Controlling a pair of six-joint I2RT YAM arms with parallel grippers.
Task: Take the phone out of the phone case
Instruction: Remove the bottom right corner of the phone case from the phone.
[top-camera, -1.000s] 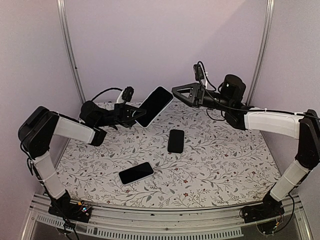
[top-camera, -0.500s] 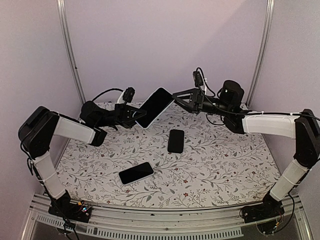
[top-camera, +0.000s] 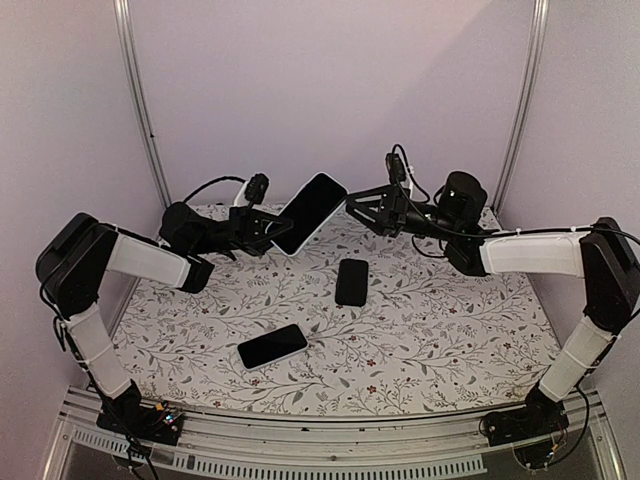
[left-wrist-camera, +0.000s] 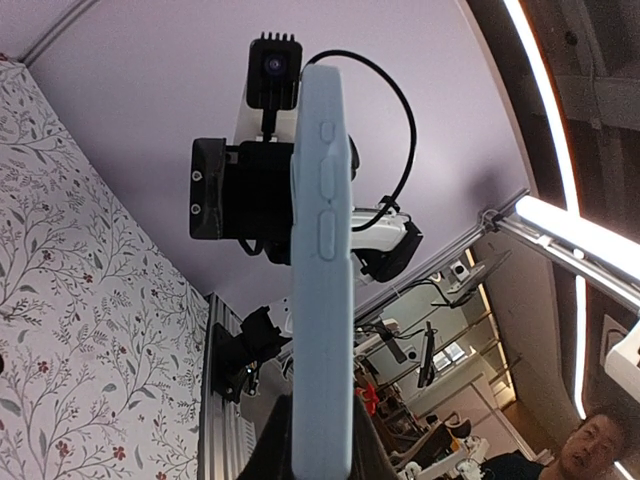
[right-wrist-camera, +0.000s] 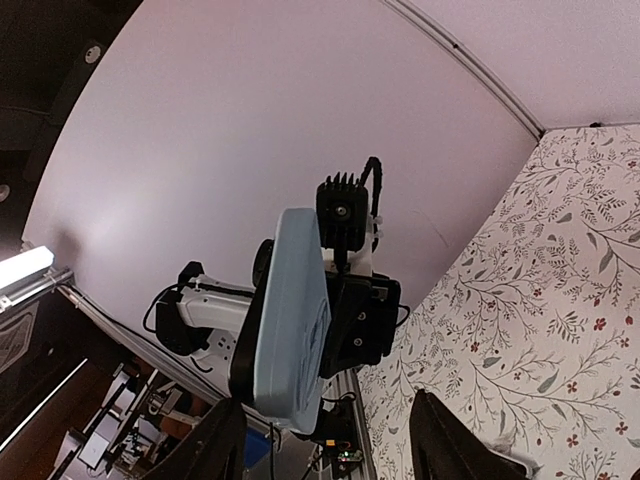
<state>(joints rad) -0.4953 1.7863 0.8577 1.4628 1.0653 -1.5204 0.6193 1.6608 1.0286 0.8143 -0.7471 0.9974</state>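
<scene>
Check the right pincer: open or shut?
Open. On the right pincer, fingers stand spread apart, gripping nothing; the left pincer holds the cased phone.

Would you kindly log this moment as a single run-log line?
left gripper: shut on cased phone, aloft | right gripper: open, near its top | removal: not done

No words, numbers or signs can be read in any of the views. The phone case (top-camera: 310, 212) held tight in the left pincer (top-camera: 270, 228) is plain pale blue. Its edge shows only buttons and no letters. Lower down than that pincer, a dark phone (top-camera: 351, 281) and a second dark phone (top-camera: 272, 346) lie flat with blank black screens.
</scene>
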